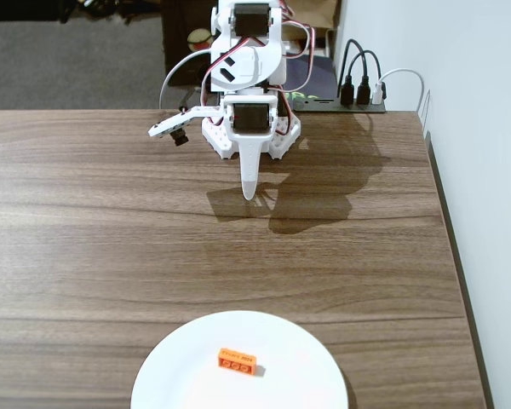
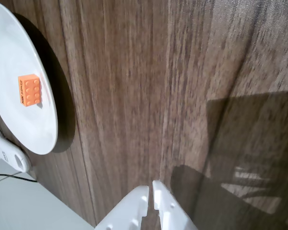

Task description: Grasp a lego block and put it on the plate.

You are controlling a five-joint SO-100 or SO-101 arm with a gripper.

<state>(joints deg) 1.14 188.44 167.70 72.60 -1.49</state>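
Orange lego block [image 1: 237, 360] sits on the plate [image 1: 179, 375] by the surface's [image 1: 111, 230] near edge; tool [image 2: 150, 189] pinched closed, holding nothing.

The orange block [image 1: 237, 361] lies on its side, studs toward the claw, on the white plate [image 1: 179, 375], near its middle. Both sit well apart from the claw [image 1: 250, 192], across bare wood in the fixed view.

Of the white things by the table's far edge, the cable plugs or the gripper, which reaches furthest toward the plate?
The gripper: its closed white tip points toward the plate, unlike the plugs.
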